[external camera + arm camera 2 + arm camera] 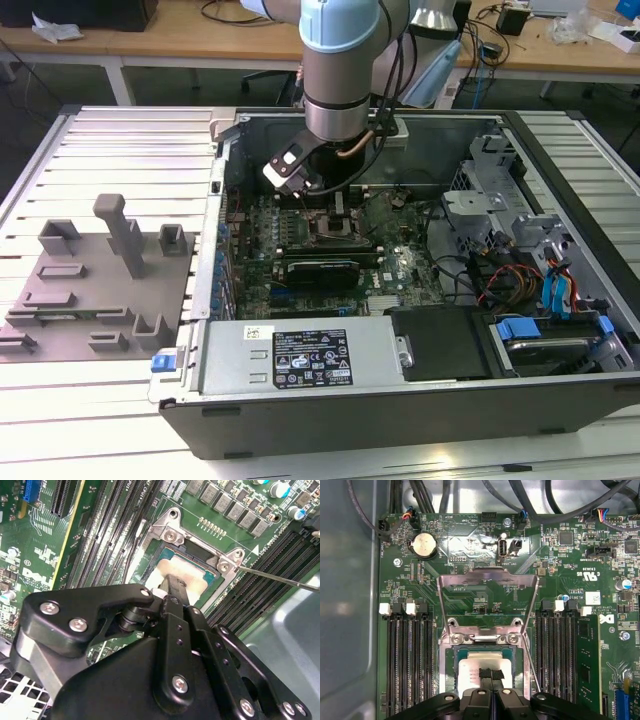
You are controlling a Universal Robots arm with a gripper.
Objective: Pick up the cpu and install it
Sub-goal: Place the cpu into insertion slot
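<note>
Fingertips (485, 673) of the black metal tool (491, 675) sit pressed together over the middle of the small square cpu with a pale silvery top (470, 672). The cpu lies flat inside the metal-framed socket (485, 638) of the green motherboard (560, 565). The socket's hinged steel plate (487, 580) is flipped back. The motherboard sits in an open dark computer case (330, 400) on the slatted metal table (120, 140).

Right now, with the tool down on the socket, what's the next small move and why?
Probably lift the tool straight up a little. The cpu looks flat and square inside the socket, the tool's shut tips sit on its top rather than its edges, and the load plate stands open.
</note>
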